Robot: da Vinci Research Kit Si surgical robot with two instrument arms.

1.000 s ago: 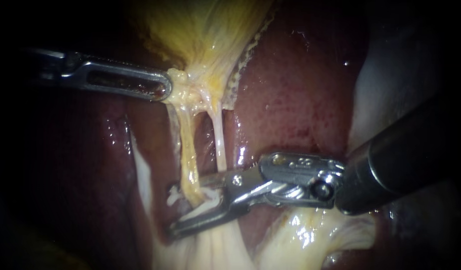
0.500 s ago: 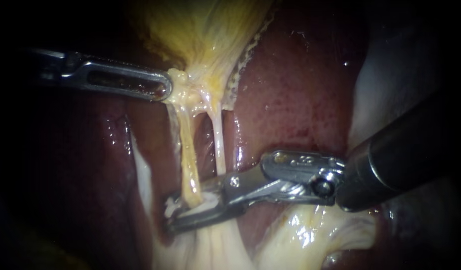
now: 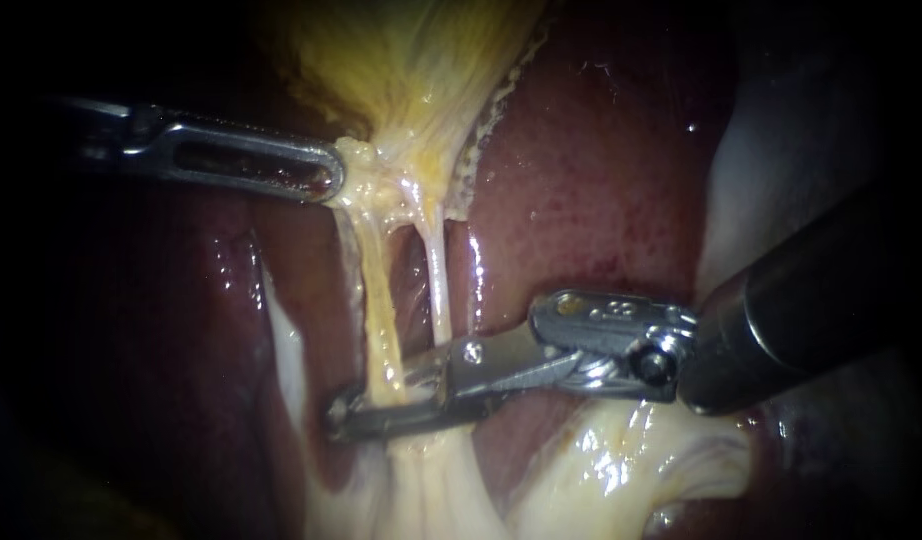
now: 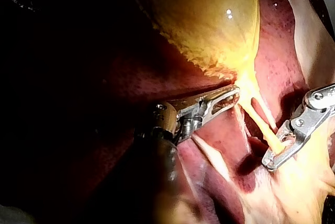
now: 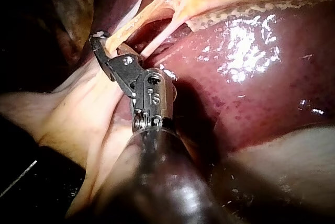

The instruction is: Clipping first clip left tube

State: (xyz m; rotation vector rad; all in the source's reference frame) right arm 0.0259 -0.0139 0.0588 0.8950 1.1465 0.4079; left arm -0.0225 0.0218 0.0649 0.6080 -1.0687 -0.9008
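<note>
Left tube (image 3: 379, 310) now clamped (right instrument (image 3: 347, 414)).

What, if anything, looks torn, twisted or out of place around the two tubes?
Nothing stands out. The left tube and right tube run straight and untorn from the gallbladder; the right instrument sits squarely across the left tube; no bleeding shows on the liver.
</note>
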